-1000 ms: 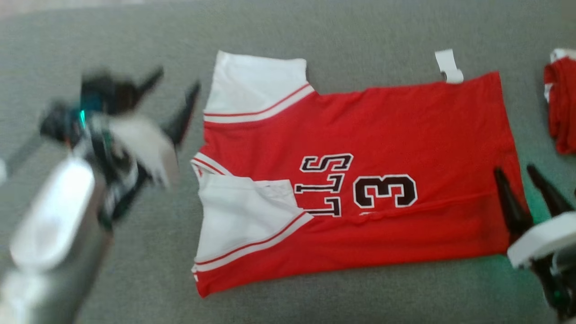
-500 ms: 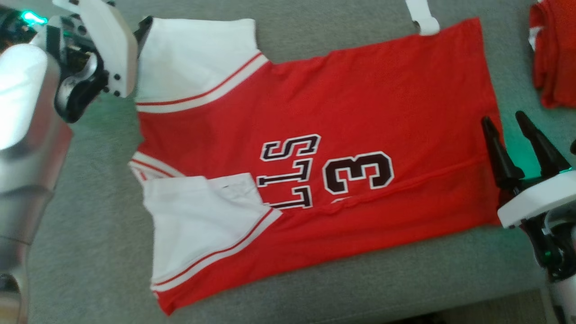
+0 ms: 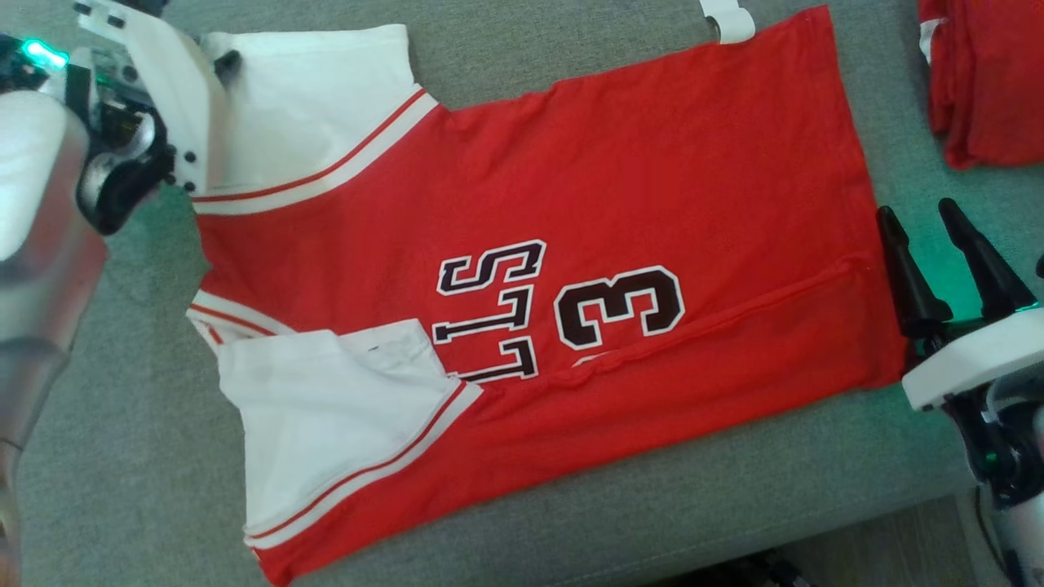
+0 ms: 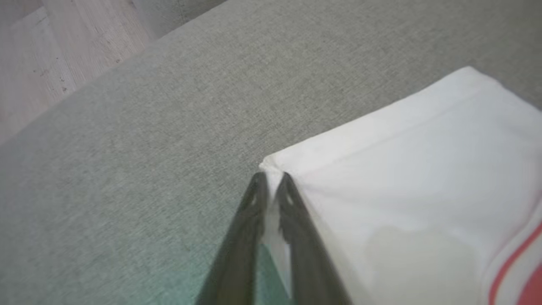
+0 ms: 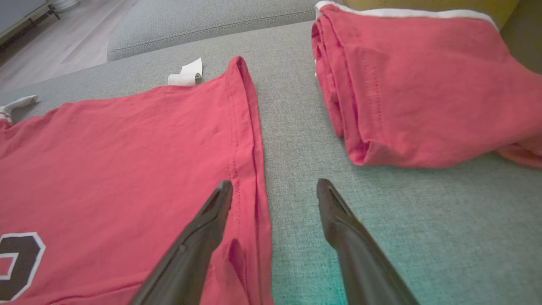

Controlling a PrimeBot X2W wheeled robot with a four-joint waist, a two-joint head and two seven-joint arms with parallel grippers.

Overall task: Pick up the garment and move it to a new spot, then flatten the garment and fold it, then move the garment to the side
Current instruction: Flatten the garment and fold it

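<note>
The red cotton jersey with white sleeves (image 3: 571,204) lies flattened across the grey fabric cushion (image 3: 122,456) at frame centre (folding and setting aside remain). The left gripper (image 4: 271,176), upper left in the head view, seems pinched narrow on its sleeve corner. The right gripper (image 3: 915,210), lower right, stands wide beside the hem.

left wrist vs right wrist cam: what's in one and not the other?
Left wrist, not right: left gripper, jaws pinched on the white sleeve corner.
Right wrist, not left: right gripper, jaws open over the jersey hem; white tag; folded red pile; part of a black digit.
Both: grey cushion, wood floor, and the same jersey.
</note>
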